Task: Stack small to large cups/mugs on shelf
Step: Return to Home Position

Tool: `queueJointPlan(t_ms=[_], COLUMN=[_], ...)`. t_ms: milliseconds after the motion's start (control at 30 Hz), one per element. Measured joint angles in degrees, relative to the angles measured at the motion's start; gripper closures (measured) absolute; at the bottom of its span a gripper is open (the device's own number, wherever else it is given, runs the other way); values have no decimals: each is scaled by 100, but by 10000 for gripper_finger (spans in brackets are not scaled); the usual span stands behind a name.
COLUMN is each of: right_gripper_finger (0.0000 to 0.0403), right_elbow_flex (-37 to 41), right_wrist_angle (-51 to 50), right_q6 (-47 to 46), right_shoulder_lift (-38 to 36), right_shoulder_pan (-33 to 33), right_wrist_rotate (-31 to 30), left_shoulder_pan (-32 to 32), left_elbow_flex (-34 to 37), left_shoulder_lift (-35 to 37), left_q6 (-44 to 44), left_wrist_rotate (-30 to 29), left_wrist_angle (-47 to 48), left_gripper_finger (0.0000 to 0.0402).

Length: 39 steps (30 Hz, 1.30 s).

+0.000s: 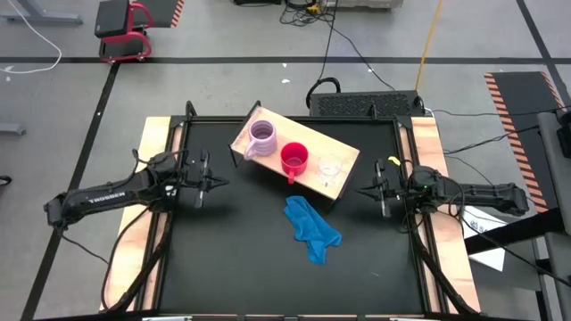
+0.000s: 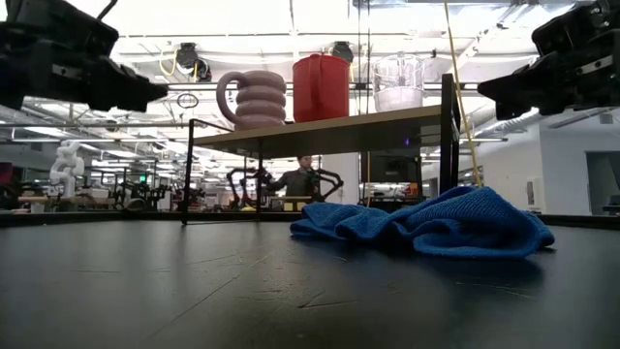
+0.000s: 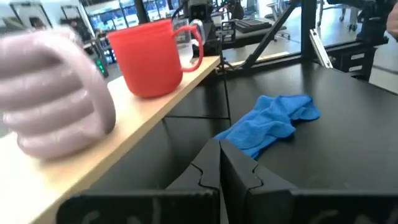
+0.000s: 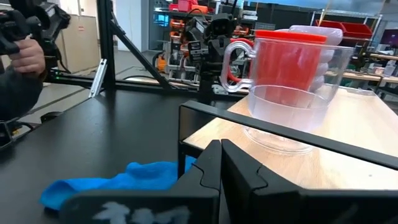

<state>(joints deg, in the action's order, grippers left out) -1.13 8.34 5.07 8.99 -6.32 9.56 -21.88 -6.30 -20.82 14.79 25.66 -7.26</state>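
- So, left gripper (image 1: 212,182) and right gripper (image 1: 368,188) are both closed, holding nothing, hovering over the desk (image 1: 241,259).
- Blue cloth (image 1: 312,230) lies between them, closer to the right one.
- Farther back between them, the shelf (image 1: 350,152) carries pink mug (image 1: 262,137), red mug (image 1: 294,159) and clear cup (image 1: 330,167) in a row, so the stacking is still to be done.

We get bright, even overhead light in the high view: a sheen on the black tabletop (image 1: 250,259), barely a shadow beside the blue cloth (image 1: 312,230). Low view is backlit by ceiling lights (image 2: 242,19) (top edge washed out by glare), so the shelf (image 2: 329,128) underside goes dark; the clear cup (image 4: 292,93) catches highlights in the right wrist view.
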Motion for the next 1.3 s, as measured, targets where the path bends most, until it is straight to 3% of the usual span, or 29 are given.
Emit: queueJointPlan(t_ms=[200,500,633,767,1000,1300], right_gripper_finger=[403,403,403,403,403,403], right_elbow_flex=[0,0,0,0,0,0], right_wrist_angle=[2,24,24,50,128,220], right_q6=[8,124,134,136,122,49], right_shoulder_lift=[0,-9,-11,-16,-35,-33], right_shoulder_pan=[209,483,543,625,903,1465], right_wrist_rotate=[130,129,129,127,119,-499], left_shoulder_pan=[643,1193,1229,1229,1399,2167], left_elbow_flex=[-66,-66,-66,-79,-82,-82], left_shoulder_lift=[253,1488,2054,2065,2069,2070], left_q6=[376,566,417,289,162,190], left_wrist_rotate=[-398,-1637,-1724,-1681,-1047,-1734], left_wrist_angle=[170,1083,1554,1628,1578,1684], left_gripper_finger=[399,399,399,399,399,399])
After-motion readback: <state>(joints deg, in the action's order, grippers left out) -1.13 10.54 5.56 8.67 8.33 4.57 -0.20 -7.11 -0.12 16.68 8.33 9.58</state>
